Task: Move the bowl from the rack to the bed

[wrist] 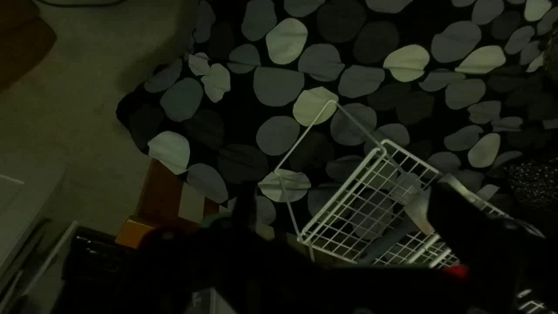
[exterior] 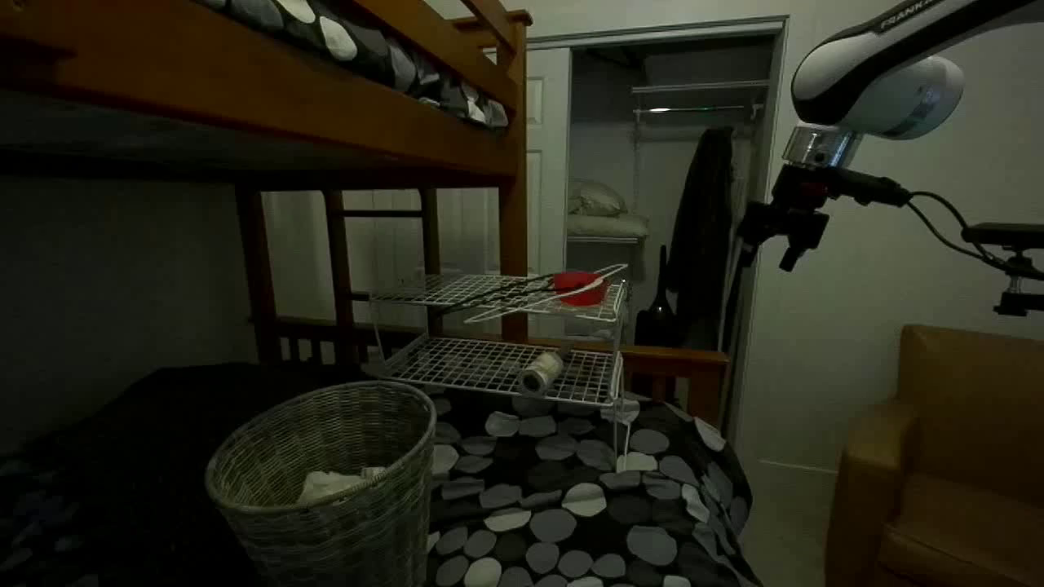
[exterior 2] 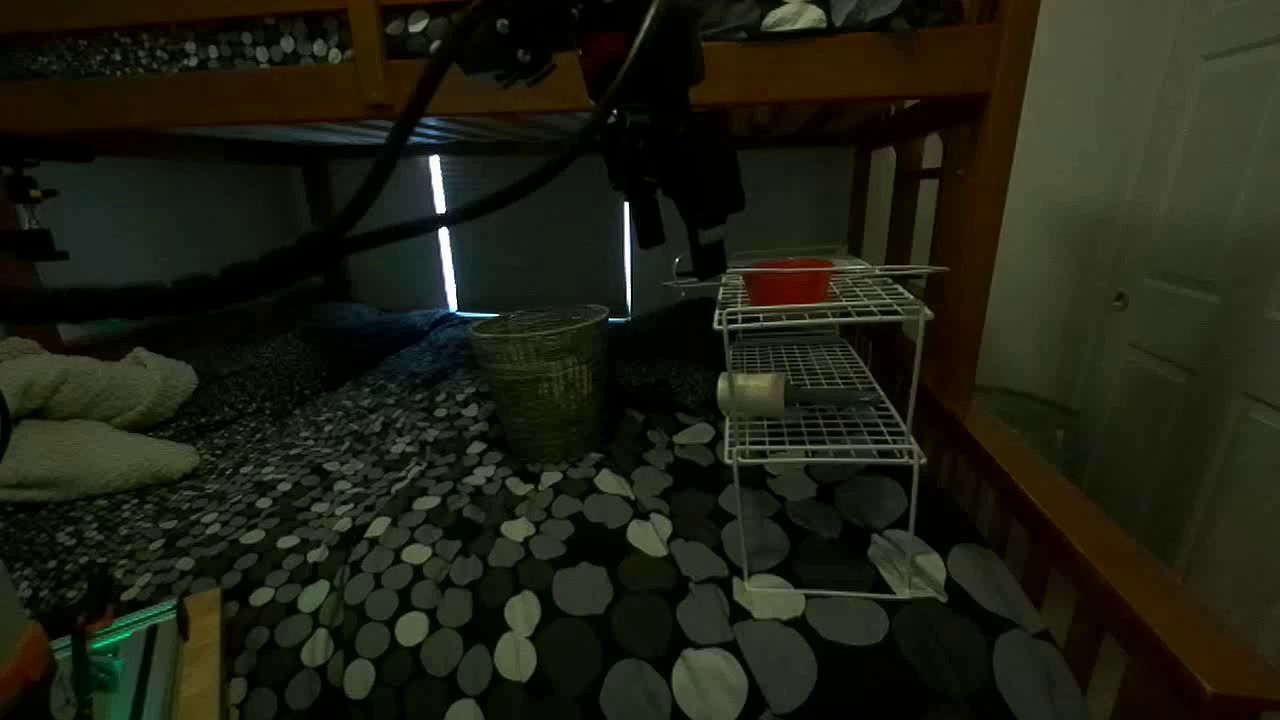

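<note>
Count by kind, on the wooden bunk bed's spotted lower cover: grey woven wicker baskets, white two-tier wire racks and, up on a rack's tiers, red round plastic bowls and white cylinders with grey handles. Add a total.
Grey woven wicker basket: 1
White two-tier wire rack: 1
Red round plastic bowl: 1
White cylinder with grey handle: 1
Total: 4

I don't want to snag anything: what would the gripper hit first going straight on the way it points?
Probably the bed cover, beside the rack; depth is unclear, though, so the open gripper could catch the rack's wire end first.
</note>
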`<state>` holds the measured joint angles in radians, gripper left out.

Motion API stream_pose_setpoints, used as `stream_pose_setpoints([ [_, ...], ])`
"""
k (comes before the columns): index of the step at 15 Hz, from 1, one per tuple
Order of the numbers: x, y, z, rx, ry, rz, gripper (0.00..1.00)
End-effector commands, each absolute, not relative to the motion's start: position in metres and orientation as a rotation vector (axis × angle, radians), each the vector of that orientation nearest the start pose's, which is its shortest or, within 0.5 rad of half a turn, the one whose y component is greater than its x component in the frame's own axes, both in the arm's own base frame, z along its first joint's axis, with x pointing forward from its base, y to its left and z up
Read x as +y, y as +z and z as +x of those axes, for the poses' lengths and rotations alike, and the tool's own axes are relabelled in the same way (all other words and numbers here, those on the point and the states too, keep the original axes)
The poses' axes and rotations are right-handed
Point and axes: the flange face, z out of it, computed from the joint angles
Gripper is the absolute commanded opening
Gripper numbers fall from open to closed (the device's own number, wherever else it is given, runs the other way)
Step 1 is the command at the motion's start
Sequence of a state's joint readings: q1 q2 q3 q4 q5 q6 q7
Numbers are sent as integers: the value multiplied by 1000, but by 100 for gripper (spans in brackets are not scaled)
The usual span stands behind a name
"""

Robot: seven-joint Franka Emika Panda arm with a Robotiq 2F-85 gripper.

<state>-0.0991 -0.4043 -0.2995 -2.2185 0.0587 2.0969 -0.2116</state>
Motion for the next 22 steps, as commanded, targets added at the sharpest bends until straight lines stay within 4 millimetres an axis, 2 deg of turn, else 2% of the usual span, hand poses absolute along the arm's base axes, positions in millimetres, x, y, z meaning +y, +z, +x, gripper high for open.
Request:
stream_pose_setpoints([
  [1, -192, 557, 421, 307, -460, -3005, 100],
  [7, -193, 557, 421, 310, -460, -3004, 100],
  [9, -175, 569, 447, 401, -661, -2887, 100],
  [12, -153, 603, 490, 409, -899, -2737, 100],
  [13, -140, 612, 505, 337, -959, -2687, 100],
  [15, -121, 619, 533, 146, -986, -2713, 100],
  [17, -119, 632, 555, -30, -1001, -2768, 100],
  [18, -114, 625, 532, 92, -998, -2748, 100],
  [20, -111, 625, 543, 73, -1002, -2757, 100],
  [22, -112, 625, 541, 75, -1002, -2757, 100],
])
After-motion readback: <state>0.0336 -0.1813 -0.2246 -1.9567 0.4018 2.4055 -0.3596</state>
